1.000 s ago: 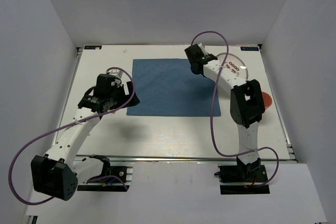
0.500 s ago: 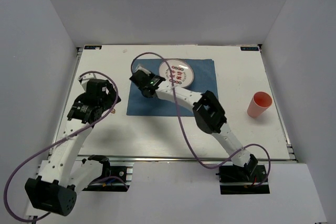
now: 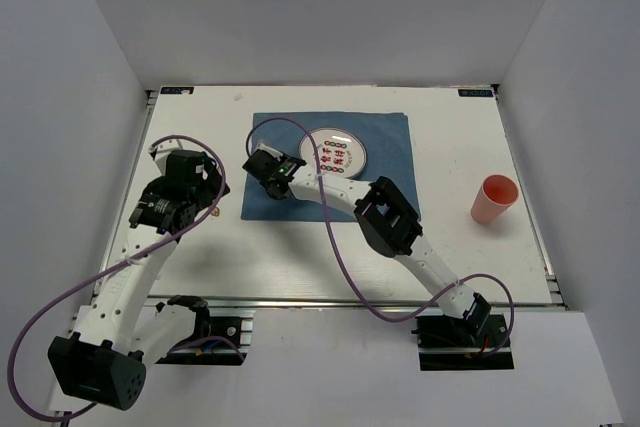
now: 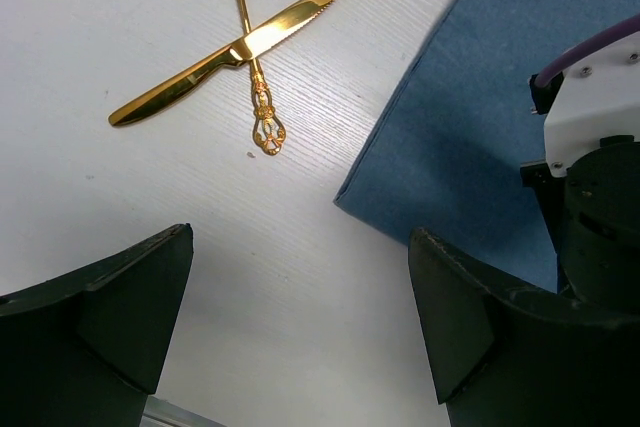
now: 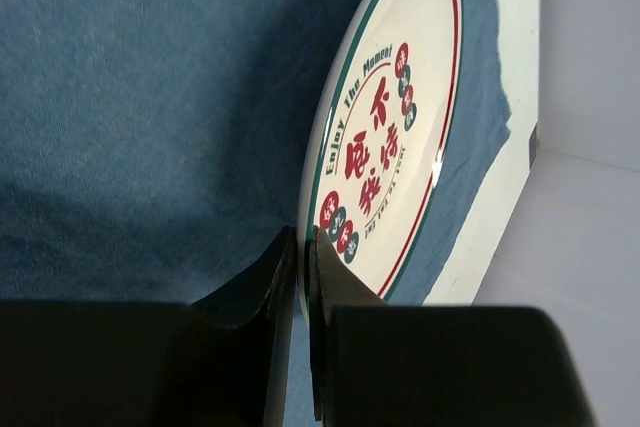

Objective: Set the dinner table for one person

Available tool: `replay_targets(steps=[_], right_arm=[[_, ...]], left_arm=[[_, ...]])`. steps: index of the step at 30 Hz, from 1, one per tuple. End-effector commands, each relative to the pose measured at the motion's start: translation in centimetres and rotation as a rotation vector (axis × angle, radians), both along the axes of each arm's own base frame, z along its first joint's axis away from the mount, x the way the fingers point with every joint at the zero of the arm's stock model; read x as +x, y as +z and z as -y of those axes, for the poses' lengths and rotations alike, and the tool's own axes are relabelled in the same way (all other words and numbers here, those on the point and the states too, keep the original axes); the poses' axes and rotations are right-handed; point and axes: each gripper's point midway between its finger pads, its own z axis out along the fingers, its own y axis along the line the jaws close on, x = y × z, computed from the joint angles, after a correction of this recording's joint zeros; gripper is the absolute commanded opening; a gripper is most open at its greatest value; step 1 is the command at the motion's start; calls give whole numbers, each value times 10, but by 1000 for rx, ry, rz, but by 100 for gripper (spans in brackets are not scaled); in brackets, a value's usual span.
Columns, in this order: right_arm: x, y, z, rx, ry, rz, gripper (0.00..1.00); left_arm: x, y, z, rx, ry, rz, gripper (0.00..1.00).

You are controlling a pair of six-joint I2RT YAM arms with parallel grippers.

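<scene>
Holding the left fingers [image 4: 110, 317] wide apart, nothing between them, with the left gripper [image 4: 300, 247] hovering over the white dinner table [image 3: 290, 247] just beside the blue placemat [image 4: 480, 97]. Looking down on a gold knife [image 4: 170, 92] and gold fork [image 4: 262, 112] lying crossed on bare tabletop. Pinching the plate [image 5: 390, 147] by its near rim with the right gripper [image 5: 303, 242], fingers clamped tight on it, over the placemat. Judging the step as seating the plate: easing it flat and centred before letting go, avoiding bunching the cloth. Leaving the pink cup [image 3: 495, 197] standing well apart at the right.
</scene>
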Motion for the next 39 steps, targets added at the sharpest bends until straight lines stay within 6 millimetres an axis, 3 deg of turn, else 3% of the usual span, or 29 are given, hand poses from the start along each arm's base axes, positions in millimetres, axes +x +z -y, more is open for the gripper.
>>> replay_targets(steps=[1,9,11,12,14,16,17,20,21,23,24,25,26,27,28,29,30,32,35,36,37,38,39], right_arm=[[-1,34,8,35,-46,62,0],[-13,18,11,70,-67,23,0],[-16,21,9,111,-76,11,16],[-20,22,3,145,-64,-9,31],[-22,36,-5,230,-60,-9,53],[-26,51,-16,321,-40,-34,59],[-26,57,-18,369,-49,-39,86],[-33,85,-28,524,-41,-77,89],[-35,104,-27,607,-60,-78,89],[-33,115,-9,665,-111,-92,89],[-41,141,-3,752,-109,-99,89],[-44,147,3,784,-112,-104,89],[-37,127,33,772,-181,-111,89],[-41,152,54,838,-206,-75,89],[-37,154,80,890,-291,-58,89],[-36,132,119,860,-390,-43,89],[-43,159,145,920,-427,33,89],[-53,172,208,938,-563,175,89],[-69,176,259,899,-669,254,89],[-78,174,291,873,-743,280,89],[-83,172,303,870,-781,293,89],[-89,165,332,853,-856,315,89],[-92,160,342,845,-879,318,89]], left_arm=[[3,13,2,-12,-14,42,98],[3,14,2,-13,-12,44,98],[3,14,1,-10,-6,45,98],[2,14,1,-10,-5,44,98],[2,16,0,-10,-3,52,98],[2,17,0,-12,0,56,98],[1,18,-1,-12,1,59,98],[1,17,-1,-10,5,57,98],[1,18,-2,-6,9,59,98],[0,18,-2,-8,10,60,98],[1,17,-2,-7,10,58,98],[1,17,-2,-6,9,56,98],[0,17,-3,-1,9,55,98],[0,17,-4,5,11,50,98],[1,17,-4,10,7,47,98],[1,14,-4,16,5,32,98],[1,13,-4,18,3,25,98],[4,11,0,14,-24,17,98],[6,11,7,1,-63,21,98],[6,10,7,4,-72,19,98],[6,10,10,-6,-86,21,98],[7,8,12,-8,-94,16,98],[8,7,13,-5,-104,13,98]])
